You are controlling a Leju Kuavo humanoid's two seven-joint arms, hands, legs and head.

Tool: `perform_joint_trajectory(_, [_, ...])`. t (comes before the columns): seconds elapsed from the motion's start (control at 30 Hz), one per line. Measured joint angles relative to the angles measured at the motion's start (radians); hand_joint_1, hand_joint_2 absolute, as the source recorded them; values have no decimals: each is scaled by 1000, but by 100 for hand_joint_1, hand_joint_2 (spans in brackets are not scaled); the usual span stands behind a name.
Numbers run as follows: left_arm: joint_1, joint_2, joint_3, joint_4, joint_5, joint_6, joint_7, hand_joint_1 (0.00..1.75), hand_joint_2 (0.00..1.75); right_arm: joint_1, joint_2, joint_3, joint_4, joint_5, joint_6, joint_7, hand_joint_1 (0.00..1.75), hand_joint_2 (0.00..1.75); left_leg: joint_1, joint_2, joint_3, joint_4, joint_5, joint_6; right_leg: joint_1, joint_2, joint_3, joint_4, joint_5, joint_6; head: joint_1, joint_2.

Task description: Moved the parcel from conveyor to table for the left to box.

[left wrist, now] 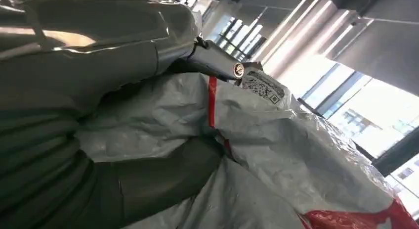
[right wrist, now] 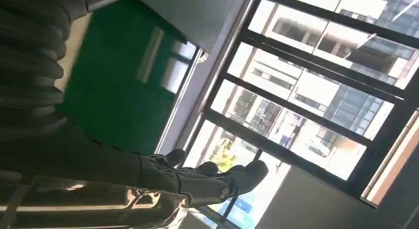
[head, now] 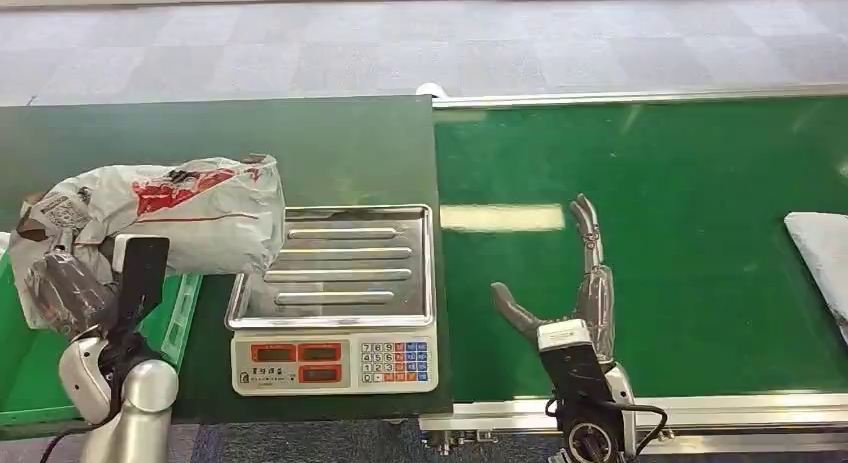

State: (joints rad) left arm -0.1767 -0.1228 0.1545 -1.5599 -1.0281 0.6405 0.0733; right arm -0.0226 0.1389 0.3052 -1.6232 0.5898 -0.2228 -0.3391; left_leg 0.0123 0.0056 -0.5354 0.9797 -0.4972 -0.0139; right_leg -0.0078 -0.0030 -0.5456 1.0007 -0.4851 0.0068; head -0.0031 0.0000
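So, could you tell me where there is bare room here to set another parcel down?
The scale's steel pan is bare. The dark table is free behind the scale, and the green belt is open between the right hand and the grey bag at its far end. It is crowded at the left, where the left hand holds the parcel over the green box.

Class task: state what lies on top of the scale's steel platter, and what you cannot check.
The scale platter looks bare; the grey parcel, gripped by the left hand, overlaps its left edge. Contact there cannot be told.

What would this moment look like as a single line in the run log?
left hand: holds grey parcel above green box | right hand: open over conveyor | scale: empty | second parcel: on conveyor
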Motion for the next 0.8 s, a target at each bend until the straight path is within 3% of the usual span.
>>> perform_joint_trajectory(0.03, [0,-2,12,0,0,5,3,101,175,0,0,0,0,0,0,1,0,175,0,0,0,0,0,0,0,0,0,0,0,0,0,0])
perform_joint_trajectory(0.07, [0,-4,24,0,1,8,8,122,175,0,0,0,0,0,0,5,0,175,0,0,0,0,0,0,0,0,0,0,0,0,0,0])
perform_joint_trajectory(0.13, [2,-8,53,0,15,9,20,113,175,0,0,0,0,-1,1,14,0,175,0,0,0,0,0,0,0,0,0,0,0,0,0,0])
perform_joint_trajectory(0.2, [7,-10,79,0,31,11,22,0,175,0,0,0,2,-1,1,15,0,175,0,0,0,0,0,0,0,0,0,0,0,0,0,0])
perform_joint_trajectory(0.47, [19,-21,151,0,124,51,-47,0,175,-1,0,0,13,-1,2,23,0,175,0,0,0,0,0,0,0,0,0,0,0,0,0,0])
perform_joint_trajectory(0.67, [17,-55,176,-16,236,56,-215,0,175,-2,0,1,26,-2,2,24,0,175,0,0,0,0,0,0,0,0,0,0,0,0,0,0])
perform_joint_trajectory(0.8, [17,-63,149,-31,520,-18,-327,0,175,-2,0,1,31,-7,2,24,0,175,0,-1,0,0,0,0,0,0,0,0,0,0,0,0])
